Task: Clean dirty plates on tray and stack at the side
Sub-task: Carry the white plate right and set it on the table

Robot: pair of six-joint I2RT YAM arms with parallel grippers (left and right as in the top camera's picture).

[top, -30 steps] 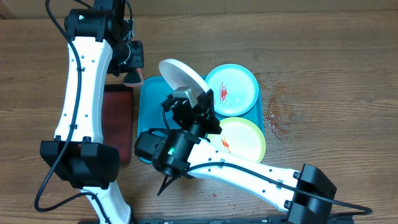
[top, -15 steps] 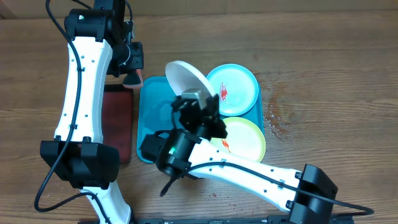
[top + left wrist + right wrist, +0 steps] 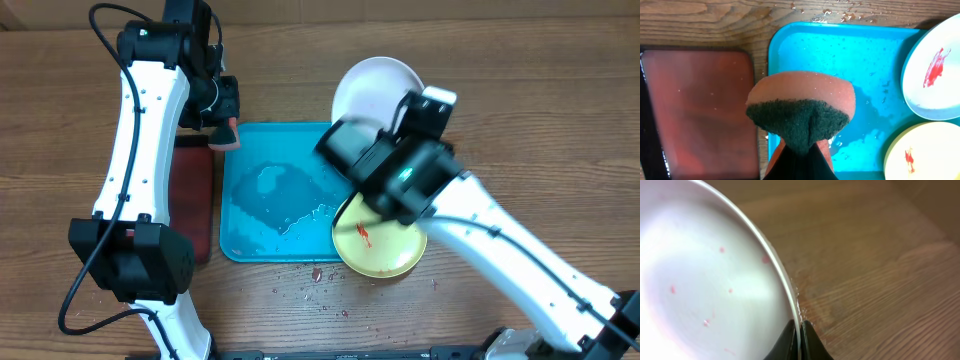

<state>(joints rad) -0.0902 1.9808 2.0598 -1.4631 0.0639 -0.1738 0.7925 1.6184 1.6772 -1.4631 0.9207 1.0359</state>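
**White plate held clear of the tray, two smeared plates left to be wiped**

The white plate (image 3: 715, 280) is pinched by its rim between the closed-down fingers of the right gripper (image 3: 799, 332). It is held over the bare wooden table (image 3: 520, 120), just beyond the far right corner of the tray (image 3: 250, 160). A few faint pink specks can be made out on its face. It does not touch the table.

The sponge (image 3: 800, 100) is clamped in the left gripper (image 3: 799, 162), dark scouring side toward the camera. It is poised over the tray's far left corner, beside the dark red tray (image 3: 700, 110).

The tray's wet middle is bare. The blue-rimmed plate (image 3: 932, 95) and the green-rimmed plate (image 3: 385, 250) lie along its right side, each marked with a red smear. The green one overlaps the near right corner. From above, the blue one is hidden under the right arm.

The coming move is judged to turn on one relation: both dirty plates lie across the tray from the sponge, on the right arm's side. The right gripper is therefore nearer to lift one, once the white plate is set down at the side. The sponge would then have to be brought across the tray to meet it.
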